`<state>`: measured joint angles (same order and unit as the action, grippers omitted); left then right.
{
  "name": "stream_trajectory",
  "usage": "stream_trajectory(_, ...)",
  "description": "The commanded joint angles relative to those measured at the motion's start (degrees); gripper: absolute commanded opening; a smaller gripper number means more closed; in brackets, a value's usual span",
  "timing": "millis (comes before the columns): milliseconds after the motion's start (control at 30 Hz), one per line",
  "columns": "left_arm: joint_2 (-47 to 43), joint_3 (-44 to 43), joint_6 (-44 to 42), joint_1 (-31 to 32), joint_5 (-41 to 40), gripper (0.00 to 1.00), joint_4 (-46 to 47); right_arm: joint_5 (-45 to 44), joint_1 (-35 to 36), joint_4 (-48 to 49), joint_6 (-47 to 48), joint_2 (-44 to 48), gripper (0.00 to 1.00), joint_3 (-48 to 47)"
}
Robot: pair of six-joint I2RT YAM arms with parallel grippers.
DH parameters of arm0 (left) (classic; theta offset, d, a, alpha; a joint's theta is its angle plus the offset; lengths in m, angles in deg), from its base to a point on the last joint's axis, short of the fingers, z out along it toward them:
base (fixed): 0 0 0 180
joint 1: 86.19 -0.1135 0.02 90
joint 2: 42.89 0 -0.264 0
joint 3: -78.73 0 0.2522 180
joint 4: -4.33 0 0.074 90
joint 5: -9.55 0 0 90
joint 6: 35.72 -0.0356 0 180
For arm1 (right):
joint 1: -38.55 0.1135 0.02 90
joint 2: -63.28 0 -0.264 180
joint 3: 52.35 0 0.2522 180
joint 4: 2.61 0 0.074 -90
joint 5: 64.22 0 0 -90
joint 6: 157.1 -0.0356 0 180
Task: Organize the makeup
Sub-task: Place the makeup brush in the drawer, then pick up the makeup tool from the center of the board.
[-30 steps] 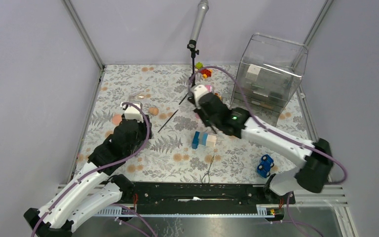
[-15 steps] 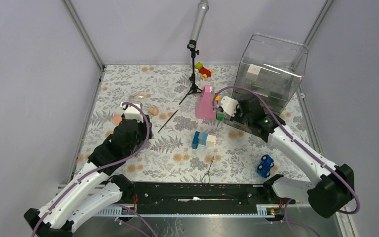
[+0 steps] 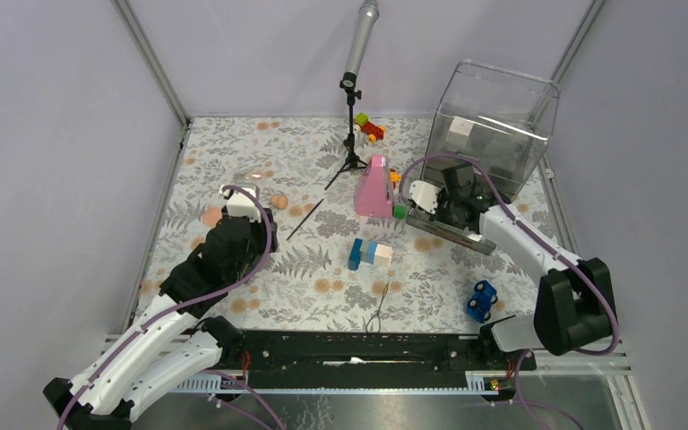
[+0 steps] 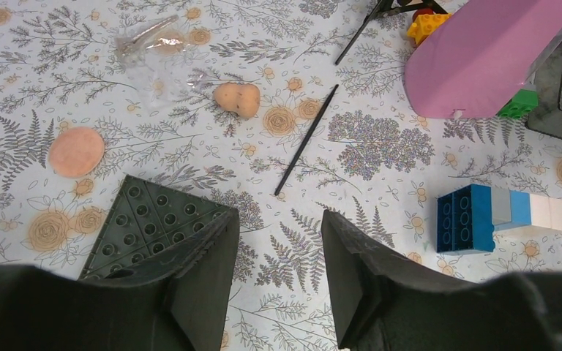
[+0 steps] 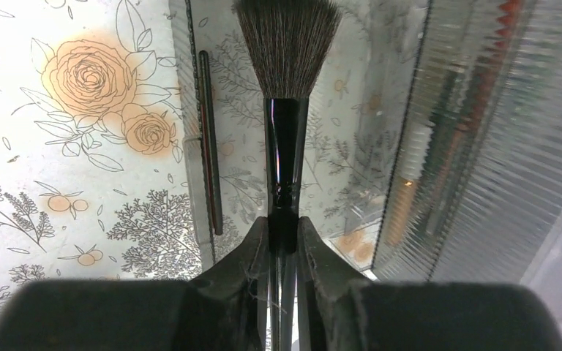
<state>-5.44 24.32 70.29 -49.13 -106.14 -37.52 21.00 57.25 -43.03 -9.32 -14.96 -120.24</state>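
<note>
Black-handled brush (image 5: 285, 110), dark bristles fanned, pinched by the handle near the right edge of the desk (image 3: 233, 152). Thin black pencil (image 4: 306, 139) flat, diagonal, left of centre. Round flat peach sponge (image 4: 76, 151) toward the left edge; lumpy peach sponge (image 4: 237, 99) nearby, apart.

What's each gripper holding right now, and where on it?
The right gripper is shut on a black-handled brush, clamping the handle just behind the ferrule, bristles pointing away. The left gripper is open and holds nothing.
</note>
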Motion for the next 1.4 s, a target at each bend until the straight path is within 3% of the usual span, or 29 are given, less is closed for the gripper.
stream_trajectory(0, -0.12, 0.38, -0.89, -0.32, 0.98, 0.52, 3.51, 0.94, -0.75, 0.57, 1.92, -3.08, 0.26, -2.55)
stream_trajectory(133, -0.30, 0.36, -0.89, -0.32, 0.50, 0.56, 3.36, -0.71, -0.79, 4.72, -1.12, -2.80, 0.43, -0.97)
stream_trajectory(367, -0.49, 0.39, -0.89, -0.32, 0.18, 0.61, 3.23, -6.73, -0.94, 13.38, -7.02, 1.02, 0.58, 1.72)
stream_trajectory(500, -0.76, 0.14, -0.48, -0.36, -1.82, 0.64, 3.02, -1.29, -0.90, 16.38, -23.40, 6.04, 0.66, -0.44)
stream_trajectory(667, -0.56, -0.10, 0.57, -0.40, -4.64, 0.73, 2.57, 7.51, -0.29, 22.01, -50.89, 12.69, 0.67, 1.55)
stream_trajectory(733, -0.53, -0.17, 0.69, -0.45, -5.04, 0.77, 2.44, 10.69, 3.10, 23.56, -56.48, 14.35, 0.67, 3.57)
stream_trajectory(833, -0.62, -0.31, 1.07, -0.49, -6.06, 0.85, 2.19, 5.89, 16.76, 25.72, -56.01, 14.82, 0.72, 5.44)
stream_trajectory(933, -0.86, -0.64, 1.56, -0.58, -7.71, 0.90, 1.71, 1.44, 28.08, 27.14, -57.37, 10.33, 0.74, 2.72)
stream_trajectory(1067, -2.47, -1.07, 2.52, -0.72, -11.61, 0.95, 0.74, 1.34, 36.68, 31.41, -58.13, 1.83, 0.76, -2.95)
stream_trajectory(1200, -5.87, -0.69, 2.78, -0.89, -14.92, 0.96, 0.67, 4.59, 37.73, 31.78, -58.08, -10.97, 0.77, -12.01)
stream_trajectory(1367, -8.19, -0.41, 2.61, -0.94, -16.18, 0.97, 0.78, 6.28, 37.50, 24.22, -50.53, -27.43, 0.82, -28.56)
